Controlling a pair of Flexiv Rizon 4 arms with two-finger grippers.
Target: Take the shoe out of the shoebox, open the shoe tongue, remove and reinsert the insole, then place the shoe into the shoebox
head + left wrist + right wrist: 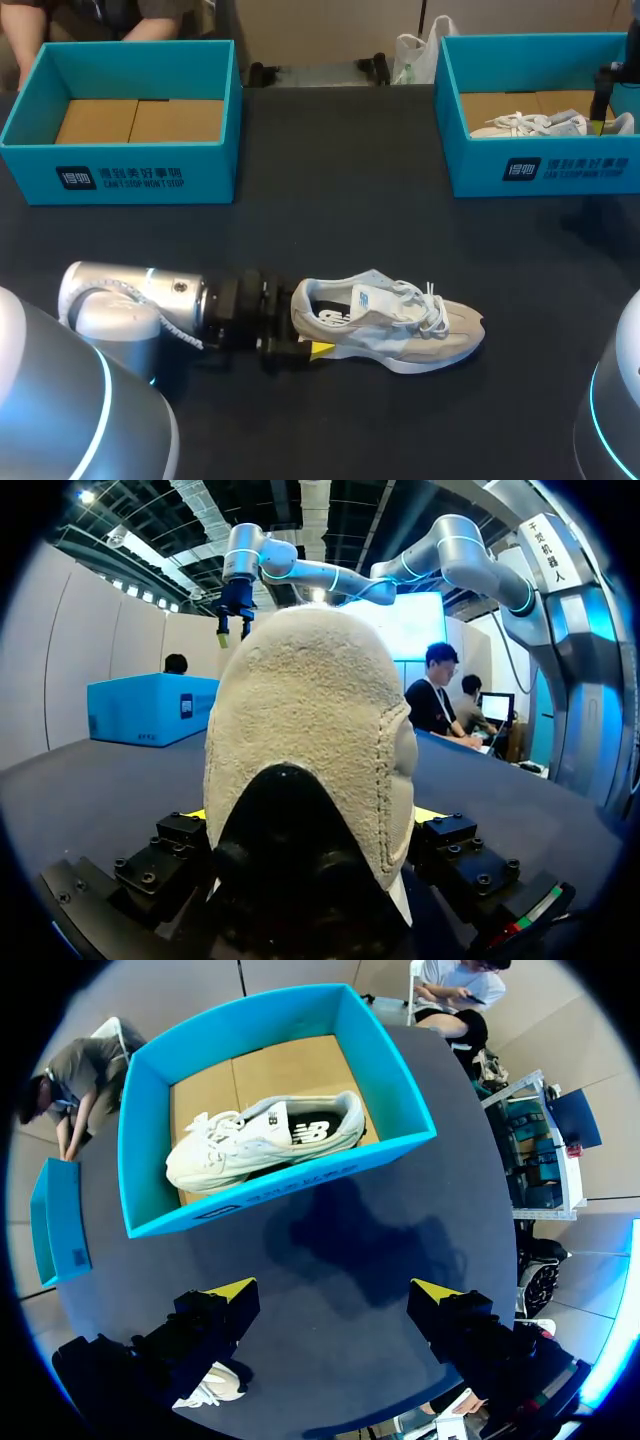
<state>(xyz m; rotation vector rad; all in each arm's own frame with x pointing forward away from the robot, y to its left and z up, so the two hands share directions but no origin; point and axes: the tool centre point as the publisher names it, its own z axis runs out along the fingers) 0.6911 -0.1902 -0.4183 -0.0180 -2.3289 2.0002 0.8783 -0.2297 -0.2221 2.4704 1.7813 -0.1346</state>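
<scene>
A grey sneaker [385,325] stands upright on the dark table, toe pointing right. My left gripper [298,322] is at its heel and stands open. In the left wrist view the heel [310,740] fills the space between the fingers of the left gripper [312,815], and only slivers of the yellow tips show. A white sneaker [265,1140] lies in the blue shoebox [540,165] at the far right. My right gripper [603,110] hangs above the table in front of that box, open and empty, seen in its own wrist view as the right gripper [335,1290].
A second blue shoebox [120,165] stands at the far left with only its cardboard floor showing. The right shoebox [395,1090] sits ahead of the right gripper, near the table's edge.
</scene>
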